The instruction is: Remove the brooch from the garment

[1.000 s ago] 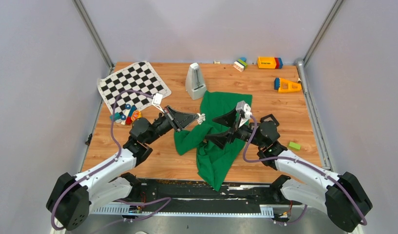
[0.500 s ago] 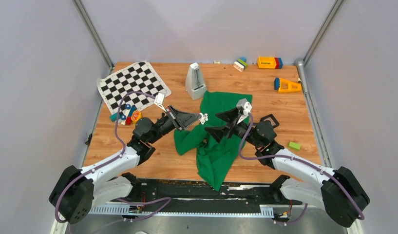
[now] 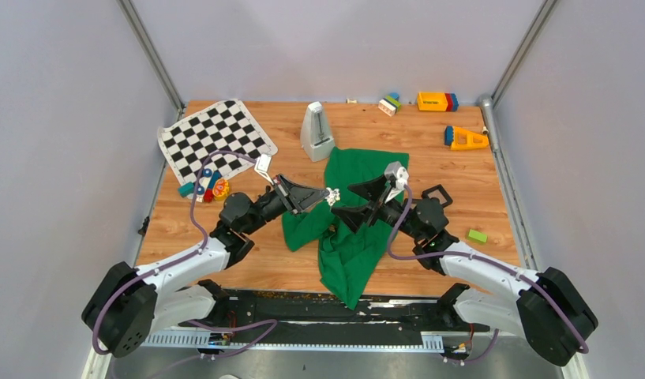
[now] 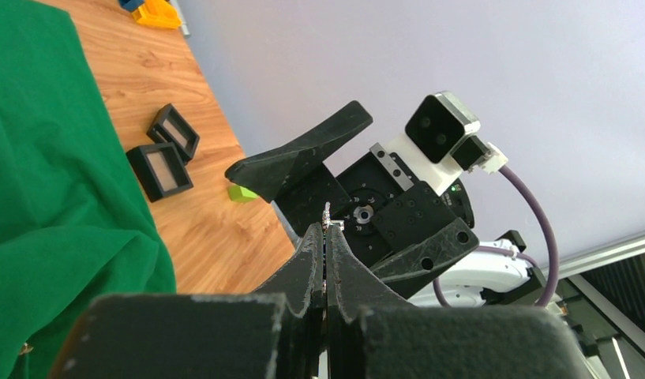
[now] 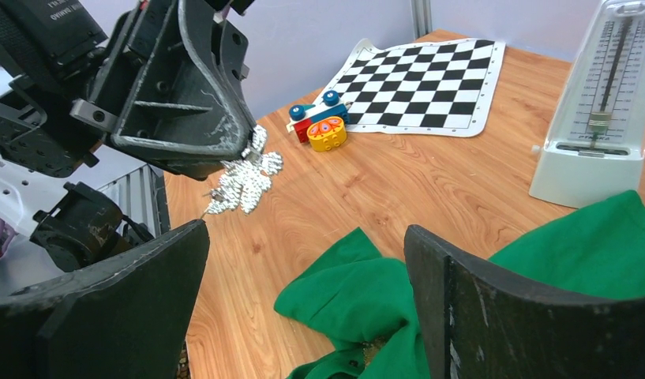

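One small silvery brooch (image 5: 244,180), set all over with bright stones and showing a thin pin at its lower end, is pinched at the very tips of the left gripper (image 5: 241,154), whose jaws are pressed together on its upper edge; it hangs in the air above the garment (image 3: 349,241), which lies crumpled between the two arms, so the brooch looks already free of the cloth. The right gripper (image 3: 343,200) faces it from just beside, jaws spread wide and holding nothing, the brooch near their tips. I judge the brooch to be light and stiff, a hard little metal piece that will not give under a pinch, yet slippery and awkward: the stones make an uneven face, the hold is on a narrow rim, and a slight twist could let it swing or drop; the pin is the frail and sharp part, likely to bend, or to snag the fabric if it passes low over it. The safest hold seems to be across the flat body, face and back, not on the pin. The garment is soft, limp and light; it would drag and bunch rather than lift cleanly, so it is best left lying where it is.
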Robot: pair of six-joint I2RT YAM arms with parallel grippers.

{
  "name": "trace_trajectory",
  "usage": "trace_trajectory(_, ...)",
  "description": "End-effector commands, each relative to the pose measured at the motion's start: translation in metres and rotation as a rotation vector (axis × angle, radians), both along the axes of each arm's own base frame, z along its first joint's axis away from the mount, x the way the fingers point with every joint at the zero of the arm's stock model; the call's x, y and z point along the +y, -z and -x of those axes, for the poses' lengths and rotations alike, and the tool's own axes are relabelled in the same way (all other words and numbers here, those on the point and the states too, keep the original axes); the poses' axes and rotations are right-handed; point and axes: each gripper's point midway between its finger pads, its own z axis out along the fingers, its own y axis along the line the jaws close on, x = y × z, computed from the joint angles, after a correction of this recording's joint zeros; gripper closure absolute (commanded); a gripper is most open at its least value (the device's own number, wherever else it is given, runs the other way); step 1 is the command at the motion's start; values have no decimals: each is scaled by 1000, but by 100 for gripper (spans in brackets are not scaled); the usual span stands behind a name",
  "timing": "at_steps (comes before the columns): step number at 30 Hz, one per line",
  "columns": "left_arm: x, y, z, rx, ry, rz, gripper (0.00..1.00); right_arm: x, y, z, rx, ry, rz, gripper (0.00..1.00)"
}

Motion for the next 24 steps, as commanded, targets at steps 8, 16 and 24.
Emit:
trace_trajectory(8,-4,7,2,-22,4,-4,100,2,-17,10,-39,-45,-52,5)
trace_trajectory(16,-5,6,-1,-9,-3,32,100,-8,-17,12,-85,-7,-47,2)
trace_trajectory(24,-2,-6,-2,-5,-21,62,100,-16,1,8,-139,43,22,4)
